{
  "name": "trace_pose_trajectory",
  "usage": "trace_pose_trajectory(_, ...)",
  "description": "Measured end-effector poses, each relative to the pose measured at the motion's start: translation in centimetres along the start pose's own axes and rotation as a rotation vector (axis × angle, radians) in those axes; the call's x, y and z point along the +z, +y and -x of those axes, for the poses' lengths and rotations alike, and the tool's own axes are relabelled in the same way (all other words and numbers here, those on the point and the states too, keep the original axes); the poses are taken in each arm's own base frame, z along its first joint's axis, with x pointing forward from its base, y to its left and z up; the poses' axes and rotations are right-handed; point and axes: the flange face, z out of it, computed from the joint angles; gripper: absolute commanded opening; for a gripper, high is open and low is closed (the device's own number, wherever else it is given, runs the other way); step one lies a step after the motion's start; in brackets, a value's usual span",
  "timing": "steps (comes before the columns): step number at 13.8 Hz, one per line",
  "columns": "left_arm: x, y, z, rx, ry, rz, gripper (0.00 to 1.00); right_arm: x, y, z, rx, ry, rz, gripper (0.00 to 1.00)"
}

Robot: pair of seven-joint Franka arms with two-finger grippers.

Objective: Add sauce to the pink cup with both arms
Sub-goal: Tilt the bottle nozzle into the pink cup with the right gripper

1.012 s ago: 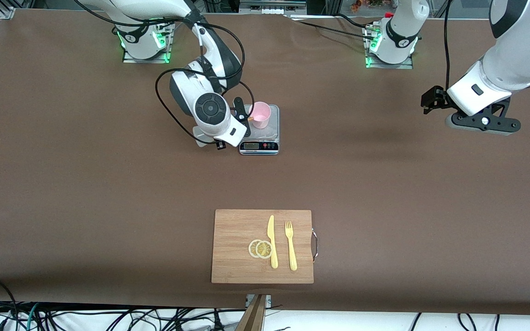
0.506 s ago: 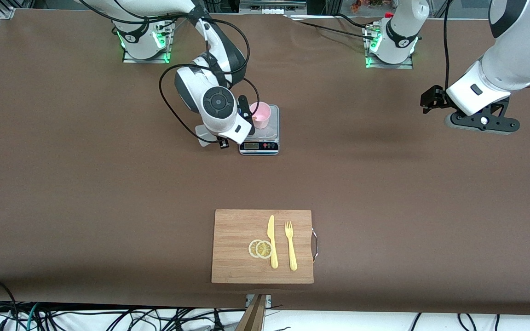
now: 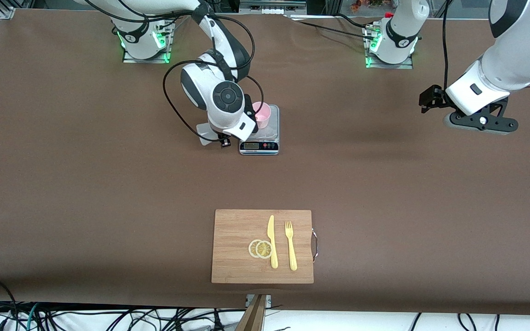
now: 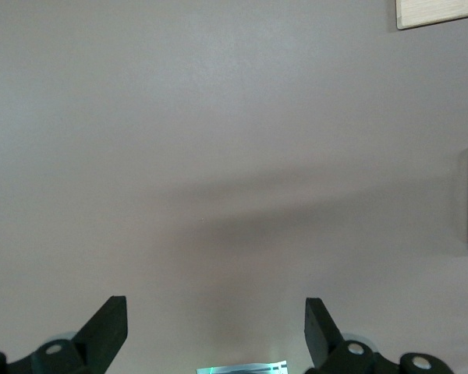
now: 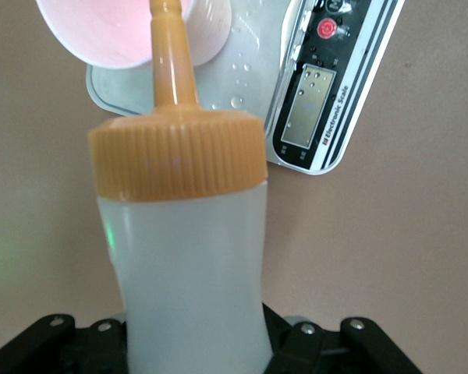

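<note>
A brown surface (image 3: 85,184) carries a cutting board (image 3: 237,262) with a knife, fork and lemon slices at its near edge, and farther back a kitchen scale (image 3: 272,133) bearing the pink cup (image 3: 263,115). The right arm (image 3: 214,94) bends low over the scale, its right gripper (image 5: 195,343) with fingers clamped on the sauce bottle (image 5: 187,257), tipped so the orange nozzle (image 5: 168,47) points into the cup's mouth. Pouring well likely means keeping the tip inside the rim and squeezing gently while the scale reads. The left arm waits toward its own end, left gripper (image 4: 216,331) hanging over bare surface, fingers spread wide and empty.
</note>
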Motion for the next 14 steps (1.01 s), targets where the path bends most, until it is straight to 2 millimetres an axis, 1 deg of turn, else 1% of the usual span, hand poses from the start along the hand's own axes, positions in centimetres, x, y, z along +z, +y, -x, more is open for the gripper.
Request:
trace_pose_trajectory(3,0.0,0.0,0.0,0.000,0.000,0.001,1.00,0.4,0.0,-0.2,0.006,-0.012,-0.002,0.00)
trace_pose_trajectory(6,0.0,0.1,0.0,0.000,0.000,0.005,1.00,0.5,-0.2,-0.6,-0.006,-0.029,0.003,0.00)
trace_pose_trajectory(9,0.0,0.1,0.0,0.000,-0.001,0.005,1.00,-0.3,-0.6,-1.2,-0.010,-0.052,-0.004,0.00)
trace_pose_trajectory(11,0.0,0.1,0.0,0.000,-0.001,0.005,1.00,-0.7,-0.5,-1.2,-0.005,-0.059,-0.004,0.00)
trace_pose_trajectory(14,0.0,0.1,0.0,0.000,-0.001,0.005,1.00,-0.7,-0.5,-1.1,-0.007,-0.069,-0.001,0.00)
